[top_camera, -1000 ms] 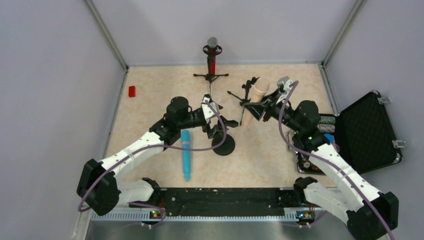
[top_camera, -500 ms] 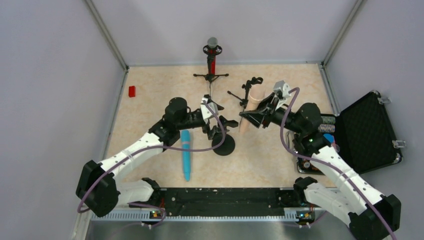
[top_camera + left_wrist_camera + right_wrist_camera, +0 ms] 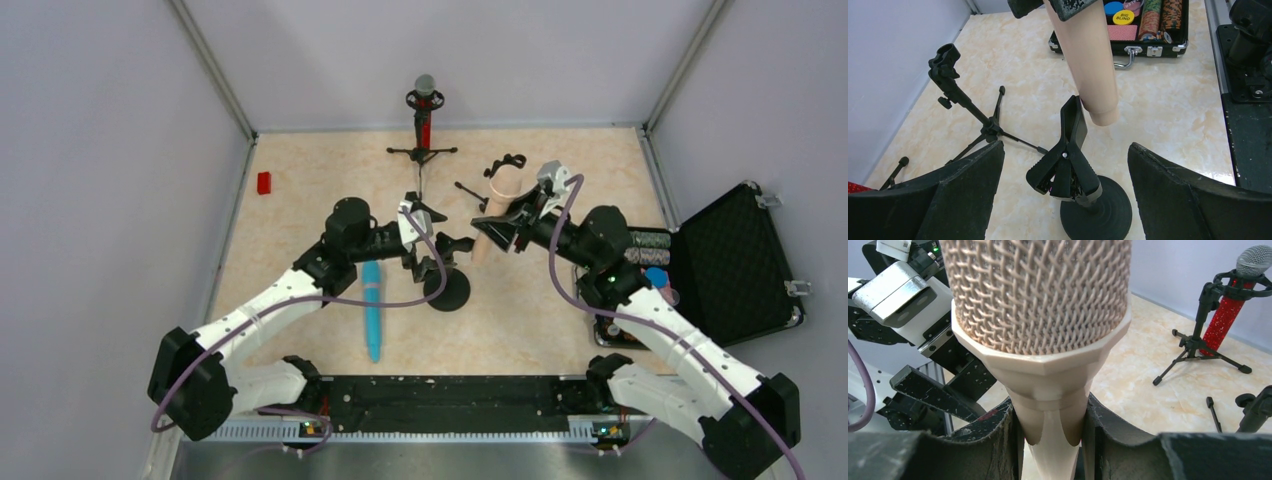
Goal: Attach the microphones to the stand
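My right gripper (image 3: pixel 508 226) is shut on the peach-beige microphone (image 3: pixel 497 203) just below its mesh head (image 3: pixel 1038 295), holding it tilted, and its fingers (image 3: pixel 993 450) clamp the neck. The microphone's lower end (image 3: pixel 1093 65) hangs just above the spring clip (image 3: pixel 1068 160) of the round-base stand (image 3: pixel 447 290). My left gripper (image 3: pixel 1064 192) is open, its fingers wide either side of that clip, not touching it. The light-blue microphone (image 3: pixel 372 308) lies on the table. The glittery red microphone (image 3: pixel 424 120) sits in a tripod stand at the back.
An empty tripod stand (image 3: pixel 955 90) stands behind the peach microphone, its clip (image 3: pixel 507 162) at the top. An open black case (image 3: pixel 740 265) with poker chips (image 3: pixel 1148 15) lies at the right. A small red block (image 3: pixel 264 182) lies at the far left. Walls enclose the table.
My right arm has carried the peach-beige microphone slightly leftwards, towards the round-base stand's clip. My left gripper has stayed open around the clip.
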Action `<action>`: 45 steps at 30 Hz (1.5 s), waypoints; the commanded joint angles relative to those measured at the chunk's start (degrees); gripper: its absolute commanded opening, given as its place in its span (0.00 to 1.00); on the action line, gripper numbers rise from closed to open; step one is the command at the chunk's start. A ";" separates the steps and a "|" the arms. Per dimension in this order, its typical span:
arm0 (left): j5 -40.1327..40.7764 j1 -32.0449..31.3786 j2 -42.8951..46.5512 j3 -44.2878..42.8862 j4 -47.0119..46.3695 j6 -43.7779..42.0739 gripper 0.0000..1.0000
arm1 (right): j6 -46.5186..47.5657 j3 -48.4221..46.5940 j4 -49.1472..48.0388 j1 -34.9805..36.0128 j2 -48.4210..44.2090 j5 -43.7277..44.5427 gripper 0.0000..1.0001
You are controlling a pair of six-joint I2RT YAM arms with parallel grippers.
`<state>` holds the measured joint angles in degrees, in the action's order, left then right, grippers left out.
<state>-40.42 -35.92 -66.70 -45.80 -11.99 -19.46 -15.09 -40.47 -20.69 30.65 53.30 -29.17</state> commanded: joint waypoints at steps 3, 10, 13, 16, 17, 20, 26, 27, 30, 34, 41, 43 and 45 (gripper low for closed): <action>0.15 0.27 1.18 0.29 -1.00 -1.63 0.98 | 3.42 1.42 -2.77 0.64 -4.06 1.91 0.00; -1.85 0.31 -0.40 0.07 -1.02 -2.95 0.97 | 5.92 3.10 -0.86 0.62 -6.31 7.60 0.00; -2.10 0.24 -1.22 0.00 -1.18 -3.16 0.96 | 5.87 3.75 -2.30 0.70 -6.16 8.23 0.00; -2.24 0.30 -1.99 -0.09 -1.15 -3.29 0.95 | 5.85 3.37 -2.56 0.63 -5.26 8.12 0.00; -2.35 0.31 -2.26 -0.18 -1.12 -3.30 0.94 | 5.84 3.10 -2.64 0.68 -4.95 7.90 0.00; -2.22 0.26 -2.62 -0.21 -1.12 -3.25 0.92 | 5.54 2.83 -3.75 0.64 -3.78 7.03 0.00; -1.03 0.34 -3.07 -0.79 1.42 -4.81 0.00 | 5.42 1.80 -8.09 0.78 1.26 1.67 0.00; -1.31 0.36 -3.11 -0.90 1.86 -5.19 0.00 | 5.41 1.47 -8.50 0.95 2.28 1.31 0.00; -1.76 0.33 -3.30 -0.94 1.85 -4.67 0.00 | 5.88 1.67 -11.66 2.08 4.57 2.63 0.00; -1.61 0.39 -3.67 -1.16 1.84 -4.07 0.00 | 6.79 3.41 -17.01 3.94 5.88 5.45 0.00; -1.28 0.33 -4.20 -1.53 1.83 -3.16 0.00 | 6.54 5.09 -23.13 7.84 7.06 9.26 0.00; -1.40 0.39 -4.24 -1.58 1.71 -3.03 0.00 | 6.98 5.01 -23.10 8.68 7.68 9.84 0.00; -1.45 0.41 -4.15 -1.73 1.77 -2.87 0.00 | 7.63 5.04 -22.89 9.50 8.57 10.34 0.00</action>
<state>-40.86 -35.27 -69.93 -46.09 -11.86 -22.55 -8.08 -34.85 -37.28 37.58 60.64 -20.12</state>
